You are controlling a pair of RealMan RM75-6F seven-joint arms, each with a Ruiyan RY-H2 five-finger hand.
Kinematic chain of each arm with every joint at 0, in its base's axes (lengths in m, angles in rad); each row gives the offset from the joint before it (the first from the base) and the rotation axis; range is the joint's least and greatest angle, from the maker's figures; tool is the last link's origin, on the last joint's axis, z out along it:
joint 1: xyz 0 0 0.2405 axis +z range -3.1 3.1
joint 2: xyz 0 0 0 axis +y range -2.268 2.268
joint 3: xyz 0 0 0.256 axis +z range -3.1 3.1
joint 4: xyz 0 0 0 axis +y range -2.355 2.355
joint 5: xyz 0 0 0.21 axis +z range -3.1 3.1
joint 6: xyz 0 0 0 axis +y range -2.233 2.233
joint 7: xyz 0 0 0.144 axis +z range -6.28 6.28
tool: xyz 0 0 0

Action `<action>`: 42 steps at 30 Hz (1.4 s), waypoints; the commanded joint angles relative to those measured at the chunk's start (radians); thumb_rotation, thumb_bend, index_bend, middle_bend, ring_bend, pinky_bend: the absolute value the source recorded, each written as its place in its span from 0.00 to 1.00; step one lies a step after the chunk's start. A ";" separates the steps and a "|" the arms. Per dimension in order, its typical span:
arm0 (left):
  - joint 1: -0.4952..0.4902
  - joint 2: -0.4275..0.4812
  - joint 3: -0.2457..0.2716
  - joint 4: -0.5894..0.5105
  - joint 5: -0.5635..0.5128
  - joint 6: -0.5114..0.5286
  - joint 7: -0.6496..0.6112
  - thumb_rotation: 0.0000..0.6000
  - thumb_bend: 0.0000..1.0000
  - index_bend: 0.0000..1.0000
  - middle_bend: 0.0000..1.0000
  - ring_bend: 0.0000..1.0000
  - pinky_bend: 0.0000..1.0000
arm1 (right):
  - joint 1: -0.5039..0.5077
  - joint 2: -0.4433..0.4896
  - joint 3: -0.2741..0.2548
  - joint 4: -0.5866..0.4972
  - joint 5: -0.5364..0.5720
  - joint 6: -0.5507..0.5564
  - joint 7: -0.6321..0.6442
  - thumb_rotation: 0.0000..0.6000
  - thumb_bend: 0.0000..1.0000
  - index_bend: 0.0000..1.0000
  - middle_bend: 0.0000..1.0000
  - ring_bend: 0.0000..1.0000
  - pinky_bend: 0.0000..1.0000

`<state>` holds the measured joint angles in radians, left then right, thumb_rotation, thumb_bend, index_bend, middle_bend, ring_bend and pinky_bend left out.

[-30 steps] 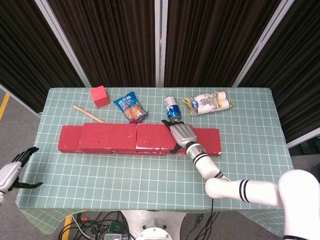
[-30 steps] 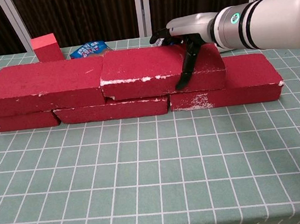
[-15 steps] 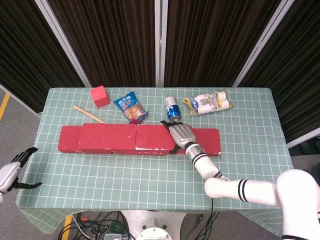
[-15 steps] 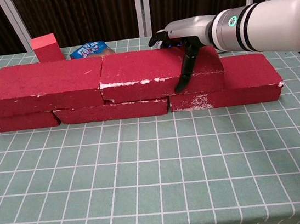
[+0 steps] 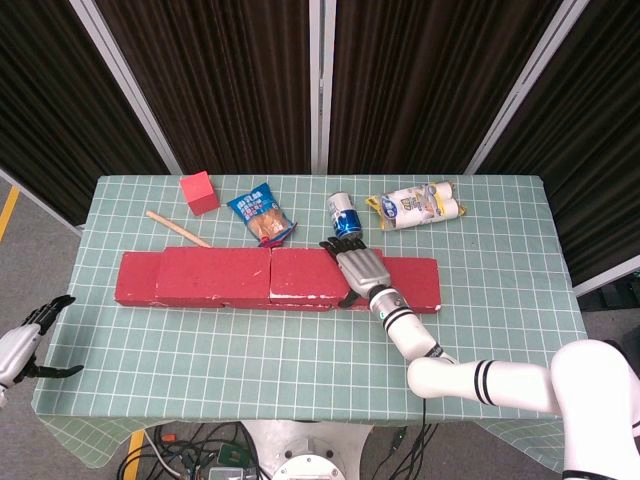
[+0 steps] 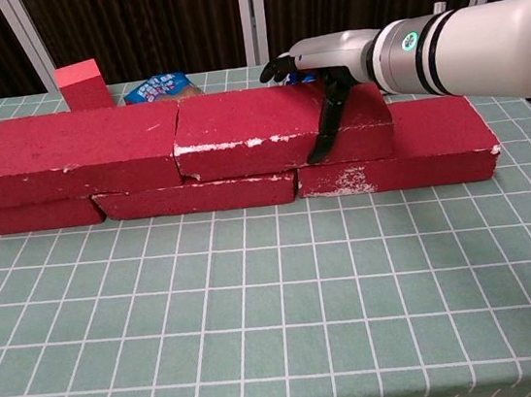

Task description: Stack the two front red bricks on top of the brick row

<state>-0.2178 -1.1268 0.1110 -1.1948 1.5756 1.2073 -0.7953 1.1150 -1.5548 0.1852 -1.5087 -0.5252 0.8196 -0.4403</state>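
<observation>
Presently: desk (image 5: 480, 330), green gridded cloth, carrying all items. Brick row (image 6: 392, 157), red, chipped white along its edges, lying across mid-desk. Left upper brick (image 6: 74, 153) and right upper brick (image 6: 256, 129), same red, set end to end on top of the row. Right hand (image 5: 362, 270), palm flat on the right upper brick's right end, fingers (image 6: 326, 124) wrapped over its front and back edges, holding it. Left hand (image 5: 28, 335), off the desk's left edge, fingers spread, holding nothing. Behind the row: wipes pack (image 5: 415, 206), snack bag (image 5: 261, 214), blue can (image 5: 344, 214) just beyond the fingers, red cube (image 5: 199, 192), wooden stick (image 5: 176, 228).
</observation>
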 commanded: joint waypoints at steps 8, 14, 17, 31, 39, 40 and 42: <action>0.000 0.002 0.001 -0.002 0.002 0.002 0.000 1.00 0.00 0.01 0.00 0.00 0.00 | -0.017 0.022 0.016 -0.037 -0.032 0.013 0.031 1.00 0.00 0.00 0.00 0.00 0.00; 0.000 0.008 -0.002 -0.013 0.002 0.008 0.008 1.00 0.00 0.01 0.00 0.00 0.00 | -0.046 0.091 0.030 -0.133 -0.075 0.053 0.050 1.00 0.00 0.00 0.00 0.00 0.00; 0.000 0.012 -0.003 -0.023 0.001 0.009 0.018 1.00 0.00 0.01 0.00 0.00 0.00 | -0.067 0.140 0.037 -0.193 -0.103 0.076 0.062 1.00 0.00 0.00 0.00 0.00 0.00; 0.005 0.040 -0.024 -0.097 -0.014 0.041 0.099 1.00 0.00 0.01 0.00 0.00 0.00 | -0.295 0.408 -0.034 -0.359 -0.370 0.275 0.138 1.00 0.00 0.00 0.00 0.00 0.00; 0.024 0.066 -0.054 -0.171 -0.026 0.110 0.200 1.00 0.01 0.01 0.00 0.00 0.00 | -0.550 0.523 -0.198 -0.342 -0.670 0.495 0.240 1.00 0.00 0.00 0.00 0.00 0.00; 0.029 0.066 -0.058 -0.178 -0.027 0.124 0.220 1.00 0.01 0.01 0.00 0.00 0.00 | -0.578 0.531 -0.216 -0.330 -0.699 0.518 0.255 1.00 0.00 0.00 0.00 0.00 0.00; 0.042 0.061 -0.068 -0.190 -0.033 0.157 0.275 1.00 0.01 0.02 0.00 0.00 0.00 | -0.643 0.538 -0.252 -0.294 -0.760 0.576 0.277 1.00 0.00 0.00 0.00 0.00 0.00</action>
<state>-0.1897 -1.0657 0.0553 -1.3671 1.5491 1.3322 -0.5648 0.5599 -1.0519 -0.0019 -1.8432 -1.2007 1.3134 -0.2151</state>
